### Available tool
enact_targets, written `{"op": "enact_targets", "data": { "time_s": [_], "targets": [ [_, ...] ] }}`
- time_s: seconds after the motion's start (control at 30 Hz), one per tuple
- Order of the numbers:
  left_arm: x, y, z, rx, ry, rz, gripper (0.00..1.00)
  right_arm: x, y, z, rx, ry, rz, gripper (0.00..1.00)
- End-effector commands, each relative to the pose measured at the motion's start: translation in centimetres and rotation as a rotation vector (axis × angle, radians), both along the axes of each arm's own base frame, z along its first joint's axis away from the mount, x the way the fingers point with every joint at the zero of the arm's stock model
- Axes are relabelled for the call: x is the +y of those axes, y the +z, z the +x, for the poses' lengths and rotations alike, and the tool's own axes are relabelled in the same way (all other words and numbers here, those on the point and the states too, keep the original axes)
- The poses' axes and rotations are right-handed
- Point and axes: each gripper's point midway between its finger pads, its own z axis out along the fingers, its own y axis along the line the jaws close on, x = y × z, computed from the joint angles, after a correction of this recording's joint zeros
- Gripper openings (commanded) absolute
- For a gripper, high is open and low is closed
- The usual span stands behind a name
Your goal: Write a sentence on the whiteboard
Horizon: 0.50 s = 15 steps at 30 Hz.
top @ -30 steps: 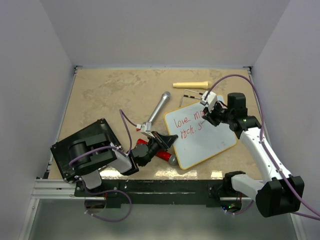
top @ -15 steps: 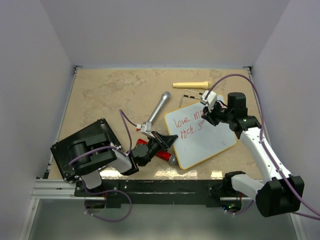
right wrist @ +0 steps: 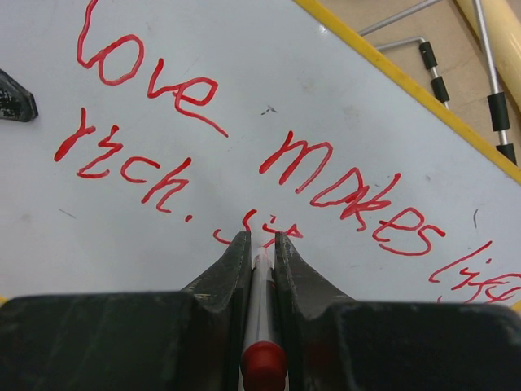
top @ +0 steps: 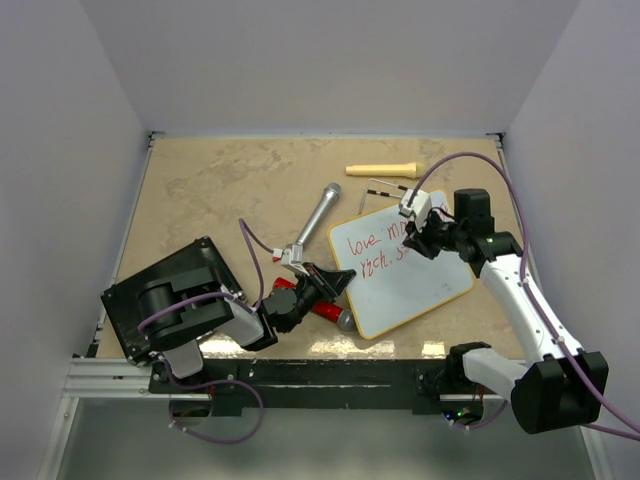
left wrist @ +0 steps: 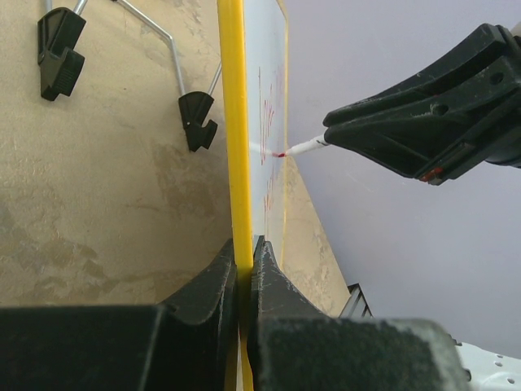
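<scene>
**Marker tip on the board, second line under way**

The whiteboard [top: 415, 285] is held up above the tan table [top: 220, 185], right of centre and turned at an angle, with its black wire feet [top: 383, 187] poking out past the far edge. The left gripper [top: 335, 281] is clenched on the board's near-left edge; the left wrist view shows the two jaws pinching the thin frame edge-on. The right gripper [right wrist: 261, 240] is closed around a marker [right wrist: 260, 285] – red cap end toward the camera, tip touching the white surface.

The sentence [right wrist: 244, 163] is in red: "love makes life" runs along the top line and "rich." begins the second. A few strokes sit right at the marker tip, too cramped to read.

On the table, a silver microphone [top: 318, 215] lies just left of the board and a cream-coloured handle [top: 382, 169] lies beyond it. A black flat box [top: 165, 295] sits at the near left – well apart from the board.
</scene>
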Motion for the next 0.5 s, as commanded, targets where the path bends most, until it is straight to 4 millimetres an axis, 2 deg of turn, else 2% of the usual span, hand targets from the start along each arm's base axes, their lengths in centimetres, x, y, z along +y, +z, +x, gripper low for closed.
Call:
{"op": "enact_targets", "data": {
  "time_s": [0.0, 0.17, 0.27, 0.3, 0.37, 0.47],
  "targets": [
    [-0.1, -0.4, -0.4, -0.096, -0.030, 0.089, 0.00, 0.3, -1.0, -1.1, 0.060, 0.056, -0.013, 0.00],
    [-0.2, -0.3, -0.4, -0.096, -0.033, 0.089, 0.00, -1.2, -1.2, 0.2, 0.037, -0.038, -0.064, 0.00],
    [-0.2, -0.4, -0.4, -0.095, -0.033, 0.094, 0.00, -1.6, -0.1, 1.1, -0.016, -0.089, -0.061, 0.00],
    [-0.3, -0.3, -0.3, -0.096, -0.033, 0.091, 0.00, -1.6, 0.8, 1.2, -0.046, -0.107, -0.046, 0.00],
    [-0.3, -0.2, -0.3, -0.097, -0.035, 0.091, 0.00, -1.4, 2.2, 1.5, -0.095, -0.107, -0.016, 0.00],
    [-0.3, -0.3, -0.3, -0.098, -0.035, 0.093, 0.00, 0.4, 3.5, -0.1, -0.107, 0.008, 0.047, 0.00]
  ]
}}
